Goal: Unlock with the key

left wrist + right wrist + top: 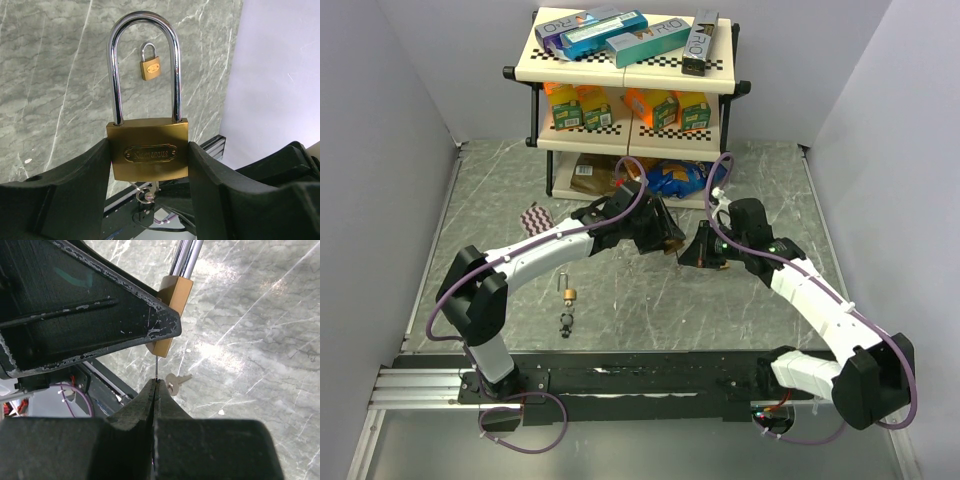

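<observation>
The left jaws are clamping the brass body of the large padlock, holding it off the bench. At the large padlock's bottom face, the right jaws are pinching the key tightly, its blade reaching that face. A small padlock is lying beyond the large padlock's shackle.

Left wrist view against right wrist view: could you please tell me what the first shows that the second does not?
Only the left wrist: the padlock from its branded front, its whole shackle, and a small padlock lying on the table beyond. Only the right wrist: the right tool shut on the key, whose blade reaches up to the padlock's underside, with a spare key beside the tips. Both: the padlock clamped in the left tool, over the table.
</observation>
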Controlling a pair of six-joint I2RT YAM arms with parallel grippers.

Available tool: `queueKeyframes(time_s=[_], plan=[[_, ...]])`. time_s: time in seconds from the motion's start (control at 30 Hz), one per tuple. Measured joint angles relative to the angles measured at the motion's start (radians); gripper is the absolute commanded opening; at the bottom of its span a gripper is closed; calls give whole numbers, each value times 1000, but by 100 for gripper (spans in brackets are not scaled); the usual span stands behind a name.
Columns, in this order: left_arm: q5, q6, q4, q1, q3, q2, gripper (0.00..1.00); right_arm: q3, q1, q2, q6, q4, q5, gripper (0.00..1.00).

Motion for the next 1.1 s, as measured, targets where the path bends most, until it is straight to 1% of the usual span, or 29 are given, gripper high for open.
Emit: queueKeyframes(time_s=[0.57,0.9,1.1], plan=[[-10,0,16,3,-1,-1,1,31,-18,42,18,6,-13,0],[-23,0,54,11,-32,-26,1,62,-22,71,19,9,-22,0],[-33,0,63,14,-32,-27,1,66,-23,83,19,33,-19,0]])
